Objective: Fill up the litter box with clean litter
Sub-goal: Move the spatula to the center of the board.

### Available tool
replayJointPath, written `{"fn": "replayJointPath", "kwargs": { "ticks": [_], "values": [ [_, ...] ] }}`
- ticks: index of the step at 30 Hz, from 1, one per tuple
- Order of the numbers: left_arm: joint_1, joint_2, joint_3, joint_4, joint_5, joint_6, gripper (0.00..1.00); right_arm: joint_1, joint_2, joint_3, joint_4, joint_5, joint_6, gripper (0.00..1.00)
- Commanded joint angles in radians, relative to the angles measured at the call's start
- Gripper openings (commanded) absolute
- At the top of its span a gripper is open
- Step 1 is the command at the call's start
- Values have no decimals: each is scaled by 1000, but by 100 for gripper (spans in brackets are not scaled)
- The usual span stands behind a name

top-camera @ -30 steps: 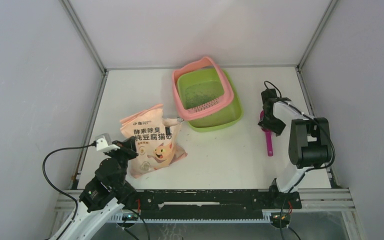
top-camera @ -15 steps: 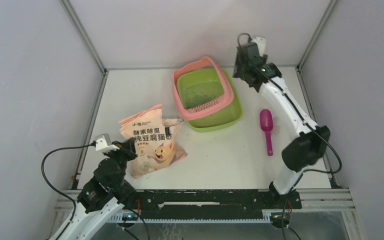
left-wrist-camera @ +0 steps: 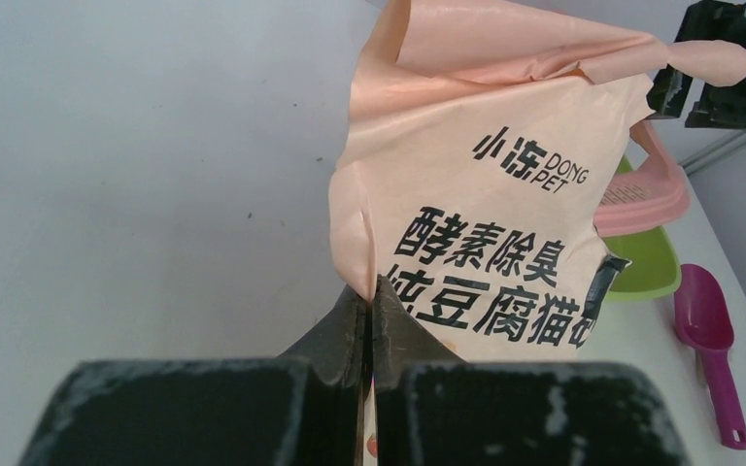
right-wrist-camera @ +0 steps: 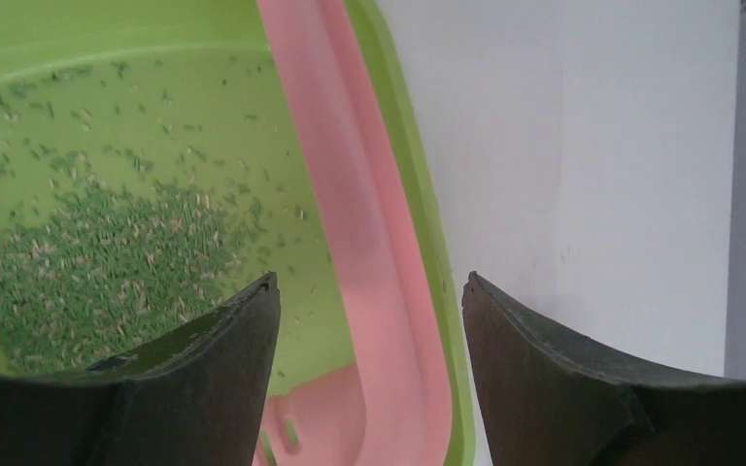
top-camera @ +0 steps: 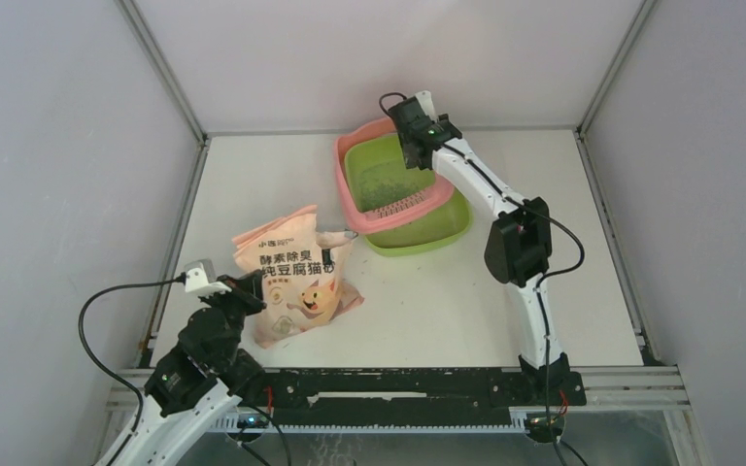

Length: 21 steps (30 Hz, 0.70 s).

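Left claw (top-camera: 253,282) is clamping tight on the edge of the peach-pink litter bag (top-camera: 296,270), which is sitting on the white bench (top-camera: 253,184) near-left of the litter box (top-camera: 349,199). The left wrist view is showing this pinch close up: both fingers (left-wrist-camera: 345,325) pressed together on a fold of the bag (left-wrist-camera: 486,214), printed Chinese text and "DONG PET" facing the camera. That view is also catching a magenta scoop (left-wrist-camera: 709,340) lying on the bench to the right, past the bag. In the top view the right arm's elbow is covering that spot.

Right claw (top-camera: 411,146) is reaching over the far-right side of the litter box, fingers spread wide apart and gripping nothing. The right wrist view is showing the pink rim (right-wrist-camera: 350,194) and lime-green outer edge running between the fingers (right-wrist-camera: 214,359). The litter (right-wrist-camera: 87,272) is lying as a thin dark-green patch in the green basin, with loose specks around it. From the top the litter (top-camera: 384,180) is reading only as a dark smudge.
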State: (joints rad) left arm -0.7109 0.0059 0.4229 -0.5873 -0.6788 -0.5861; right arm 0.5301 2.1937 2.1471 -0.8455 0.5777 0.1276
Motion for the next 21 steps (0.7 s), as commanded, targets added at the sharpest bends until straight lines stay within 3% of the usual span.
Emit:
{"fn": "replayJointPath", "kwargs": {
  "ticks": [1,6,14,21],
  "values": [
    [3,-230,81,63,19,-2,0,12,37,158,-19,125,-17,77],
    [3,-230,101,49,18,0,0,10,118,227,-66,132,-40,76],
    [3,-231,105,50,17,0,0,-19,132,126,-15,69,-42,74],
    [4,-230,130,32,14,-2,0,-40,137,120,0,65,-24,31]
  ]
}}
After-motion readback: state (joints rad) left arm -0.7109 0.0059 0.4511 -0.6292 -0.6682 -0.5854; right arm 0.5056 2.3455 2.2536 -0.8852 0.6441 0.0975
